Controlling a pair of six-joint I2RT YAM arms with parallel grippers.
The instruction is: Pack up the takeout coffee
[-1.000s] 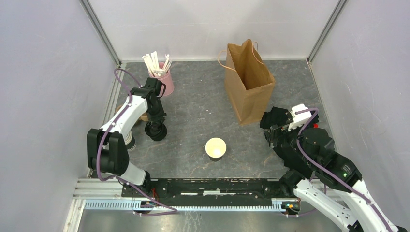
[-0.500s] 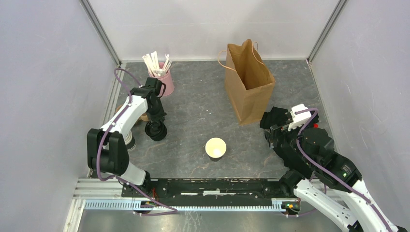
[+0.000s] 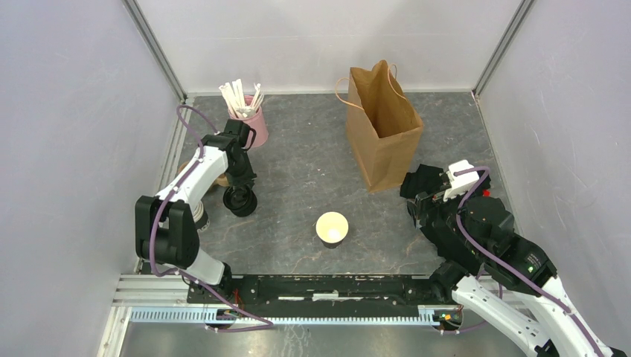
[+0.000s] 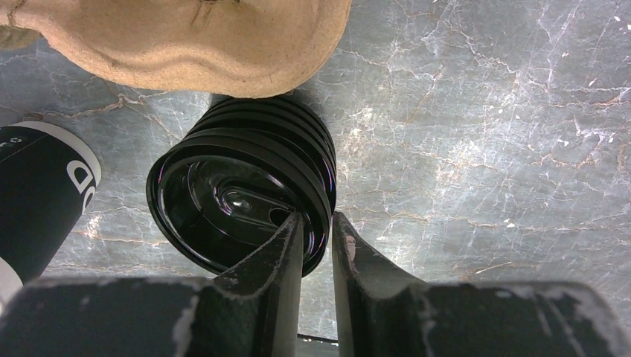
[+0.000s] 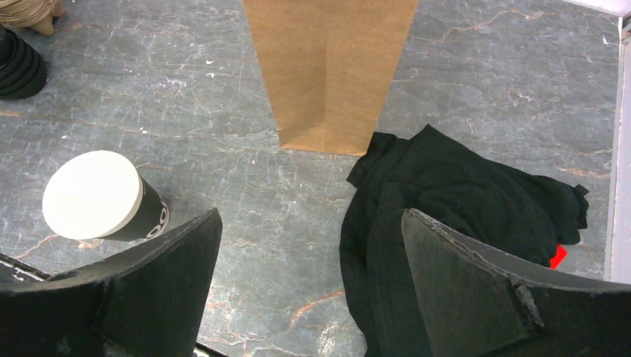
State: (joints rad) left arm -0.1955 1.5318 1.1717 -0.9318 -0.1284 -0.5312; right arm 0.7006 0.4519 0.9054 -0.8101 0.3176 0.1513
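One takeout coffee cup [image 3: 332, 227] stands uncapped in the middle of the table, dark outside and cream inside; the right wrist view has it at lower left [image 5: 93, 195]. A stack of black lids [image 4: 242, 190] sits left of it. My left gripper [image 4: 318, 217] points down on the stack [image 3: 241, 201], one finger inside the top lid and one outside, not yet shut on its rim. A second dark cup [image 4: 33, 201] is beside the stack. My right gripper [image 5: 310, 216] hangs wide open with nothing between its fingers, near the foot of the brown paper bag [image 3: 383, 126].
A pink cup of white sticks [image 3: 245, 111] stands at the back left. A brown pulp tray [image 4: 201, 37] lies just behind the lids. A black cloth [image 5: 461, 201] is crumpled on the table under my right gripper. Walls close the sides and back.
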